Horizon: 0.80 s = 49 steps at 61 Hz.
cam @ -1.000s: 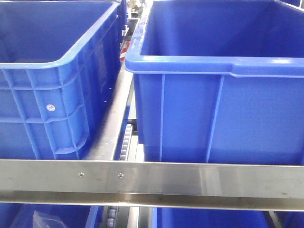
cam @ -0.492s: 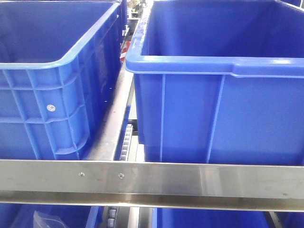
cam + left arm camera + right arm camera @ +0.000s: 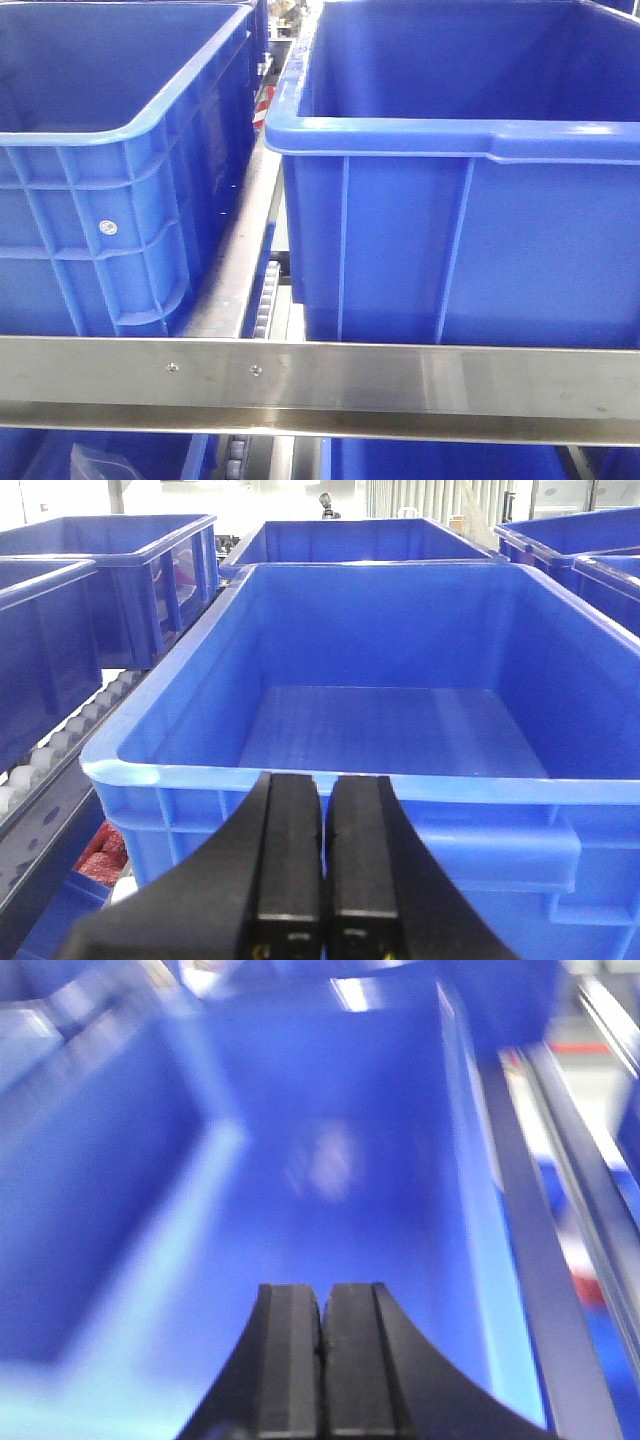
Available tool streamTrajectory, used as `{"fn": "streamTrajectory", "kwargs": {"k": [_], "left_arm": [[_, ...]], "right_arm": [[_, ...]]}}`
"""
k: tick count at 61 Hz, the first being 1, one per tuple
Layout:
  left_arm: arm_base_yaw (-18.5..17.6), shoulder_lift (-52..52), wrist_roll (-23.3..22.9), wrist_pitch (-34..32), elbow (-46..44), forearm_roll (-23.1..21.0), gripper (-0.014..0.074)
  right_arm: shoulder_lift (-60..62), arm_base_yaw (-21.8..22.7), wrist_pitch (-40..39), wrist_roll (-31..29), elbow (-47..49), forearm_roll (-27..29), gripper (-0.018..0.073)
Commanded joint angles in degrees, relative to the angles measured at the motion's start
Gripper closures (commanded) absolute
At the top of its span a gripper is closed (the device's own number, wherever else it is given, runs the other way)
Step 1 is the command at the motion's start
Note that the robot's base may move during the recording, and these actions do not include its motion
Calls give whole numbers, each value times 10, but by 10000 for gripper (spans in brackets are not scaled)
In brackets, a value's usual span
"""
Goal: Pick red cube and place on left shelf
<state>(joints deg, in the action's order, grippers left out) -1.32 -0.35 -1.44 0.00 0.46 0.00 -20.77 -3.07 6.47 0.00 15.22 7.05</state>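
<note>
Overhead, the left shelf's (image 3: 320,385) front rail runs sideways — level.

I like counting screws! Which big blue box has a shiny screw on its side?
The left crate: a silver screw sits on its ribbed side. The right crate shows none.

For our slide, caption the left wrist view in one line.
Shut left tool faces an empty blue crate on the left shelf.

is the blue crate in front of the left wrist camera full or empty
Empty: the blue crate shows only its bare smooth floor, with the left gripper shut before its rim.
</note>
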Motion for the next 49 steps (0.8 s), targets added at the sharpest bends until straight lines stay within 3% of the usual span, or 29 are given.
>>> {"fn": "streamTrajectory", "kwargs": {"k": [1,19,49], "left_arm": [[1,-8,0,-50,14,0,495],[1,-8,0,-50,14,0,495],[1,-8,0,-50,14,0,495]], "right_arm": [[47,8,-65,-3,-36,-7,511],[229,21,-69,-3,-149,-7,511],[226,23,-78,-3,-159,-6,511]]}}
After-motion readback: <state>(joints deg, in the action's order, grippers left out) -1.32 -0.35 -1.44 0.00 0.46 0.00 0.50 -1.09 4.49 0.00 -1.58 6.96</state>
